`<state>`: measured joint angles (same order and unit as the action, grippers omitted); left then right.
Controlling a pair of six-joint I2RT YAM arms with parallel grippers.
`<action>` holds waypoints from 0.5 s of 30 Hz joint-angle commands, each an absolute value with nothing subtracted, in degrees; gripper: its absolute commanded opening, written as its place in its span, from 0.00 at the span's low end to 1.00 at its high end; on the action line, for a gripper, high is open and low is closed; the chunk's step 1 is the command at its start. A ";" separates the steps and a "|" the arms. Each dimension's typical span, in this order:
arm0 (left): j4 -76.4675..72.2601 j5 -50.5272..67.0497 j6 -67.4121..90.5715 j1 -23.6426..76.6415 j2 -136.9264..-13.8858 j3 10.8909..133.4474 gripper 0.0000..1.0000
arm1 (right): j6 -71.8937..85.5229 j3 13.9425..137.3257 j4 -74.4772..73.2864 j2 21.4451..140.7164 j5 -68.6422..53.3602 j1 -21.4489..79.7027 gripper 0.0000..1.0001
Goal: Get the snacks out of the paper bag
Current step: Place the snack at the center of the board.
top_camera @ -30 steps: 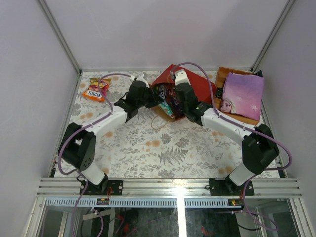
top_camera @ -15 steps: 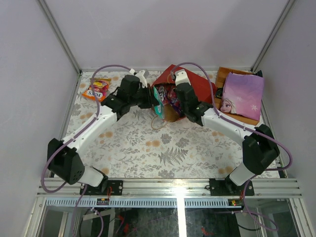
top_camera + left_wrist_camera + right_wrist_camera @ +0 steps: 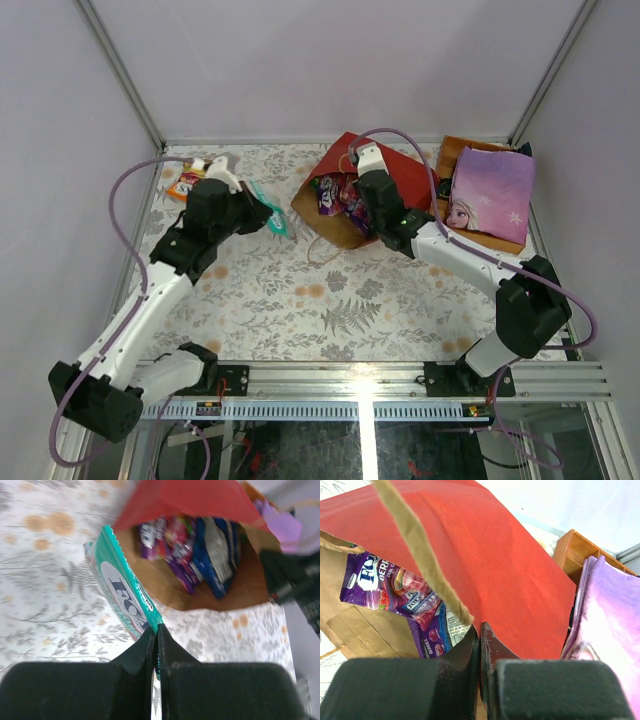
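On the table [image 3: 330, 300], top view: left gripper [image 3: 255, 212] clamps a teal packet [image 3: 275, 222] left of the bag [image 3: 395, 170]; orange packet [image 3: 180, 185] beyond. Left wrist: packets [image 3: 215, 545] crowd the bag's mouth. Right wrist: right gripper [image 3: 479, 630] pinches the bag's rim, handle [image 3: 418, 545] crossing, lilac bag [image 3: 610, 610] beside.

left claw [image 3: 256, 213]: clamps teal packet [image 3: 278, 222] | right claw [image 3: 360, 198]: seemingly pinches paper bag [image 3: 405, 175]

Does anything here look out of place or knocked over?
The paper bag lies on its side, mouth open, snacks showing inside. The left end effector holds a teal packet outside it. Nothing looks spilled.
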<state>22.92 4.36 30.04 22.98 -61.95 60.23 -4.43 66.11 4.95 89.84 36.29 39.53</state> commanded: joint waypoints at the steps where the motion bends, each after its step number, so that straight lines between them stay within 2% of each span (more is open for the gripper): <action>1: 17.65 -8.30 36.09 18.04 -55.12 56.87 0.00 | -3.32 65.69 5.10 86.58 37.47 38.85 0.00; 7: 20.49 -25.46 46.32 12.80 -48.99 52.06 0.00 | -3.01 65.46 5.03 86.65 37.03 38.83 0.00; 15: 21.25 -26.60 48.92 10.95 -50.92 52.04 0.00 | -2.38 65.31 4.78 87.01 35.72 38.84 0.00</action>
